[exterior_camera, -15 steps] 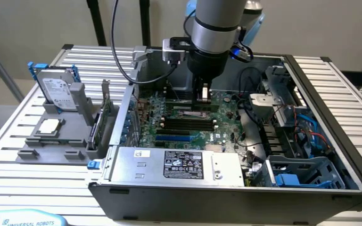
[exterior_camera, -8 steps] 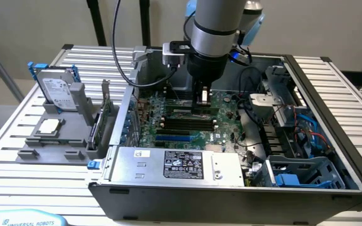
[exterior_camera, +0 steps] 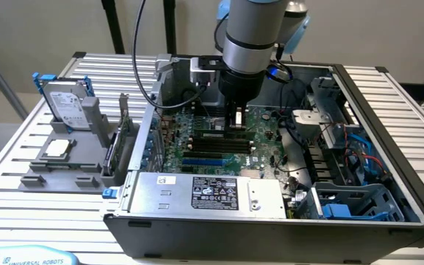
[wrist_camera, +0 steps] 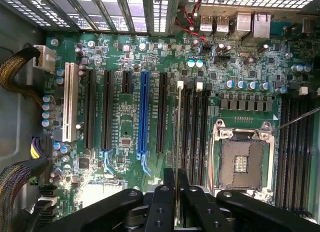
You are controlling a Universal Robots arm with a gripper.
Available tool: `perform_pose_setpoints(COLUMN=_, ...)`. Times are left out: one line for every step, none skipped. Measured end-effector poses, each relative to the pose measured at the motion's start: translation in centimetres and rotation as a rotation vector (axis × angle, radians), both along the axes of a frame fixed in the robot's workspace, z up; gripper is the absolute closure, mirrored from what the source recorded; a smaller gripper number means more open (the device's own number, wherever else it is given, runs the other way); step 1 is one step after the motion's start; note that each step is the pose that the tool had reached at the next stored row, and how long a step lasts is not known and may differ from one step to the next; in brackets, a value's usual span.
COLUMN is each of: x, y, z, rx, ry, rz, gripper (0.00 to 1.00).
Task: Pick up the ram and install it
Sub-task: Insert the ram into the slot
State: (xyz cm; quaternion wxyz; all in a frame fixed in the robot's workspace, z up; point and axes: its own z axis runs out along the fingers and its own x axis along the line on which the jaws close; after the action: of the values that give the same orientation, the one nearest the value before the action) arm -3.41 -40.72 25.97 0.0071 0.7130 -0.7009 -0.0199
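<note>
Ram (wrist_camera: 179, 132): thin green stick seen edge-on, clamped upright between black end effector (wrist_camera: 176, 192) fingers, over the black memory slots (wrist_camera: 192, 127) on the green motherboard (wrist_camera: 125, 117).

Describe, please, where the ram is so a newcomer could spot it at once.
Look inside the open case at the green motherboard. The ram is the thin stick standing on edge in the gripper, over the black slots, which are empty.
</note>
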Motion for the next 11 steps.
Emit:
perform_pose_setpoints(x=0.0, y=0.00, z=-0.19, rx=-0.0013, ry=-0.0003, rz=0.000, gripper=0.86)
perform_pose_setpoints(x=0.0, y=0.01, z=-0.36, rx=-0.0025, ry=-0.0004, rz=0.000, gripper=0.86)
perform_pose_setpoints(x=0.0, y=0.02, z=-0.55, rx=-0.0036, ry=-0.0007, rz=0.000, gripper=0.86)
perform_pose_setpoints(x=0.0, y=0.05, z=-0.73, rx=-0.0044, ry=-0.0009, rz=0.000, gripper=0.86)
perform_pose_setpoints(x=0.0, y=0.08, z=-0.91, rx=-0.0052, ry=-0.0010, rz=0.000, gripper=0.86)
perform_pose_setpoints(x=0.0, y=0.12, z=-1.08, rx=-0.0061, ry=-0.0010, rz=0.000, gripper=0.86)
perform_pose_setpoints(x=0.0, y=0.17, z=-1.27, rx=-0.0068, ry=-0.0011, rz=0.000, gripper=0.86)
perform_pose_setpoints(x=0.0, y=0.23, z=-1.45, rx=-0.0077, ry=-0.0011, rz=0.000, gripper=0.86)
perform_pose_setpoints(x=0.0, y=0.31, z=-1.62, rx=-0.0086, ry=-0.0012, rz=0.000, gripper=0.86)
perform_pose_setpoints(x=0.0, y=0.40, z=-1.82, rx=-0.0101, ry=-0.0012, rz=0.000, gripper=0.86)
perform_pose_setpoints(x=0.0, y=0.49, z=-2.00, rx=-0.0121, ry=-0.0012, rz=0.000, gripper=0.86)
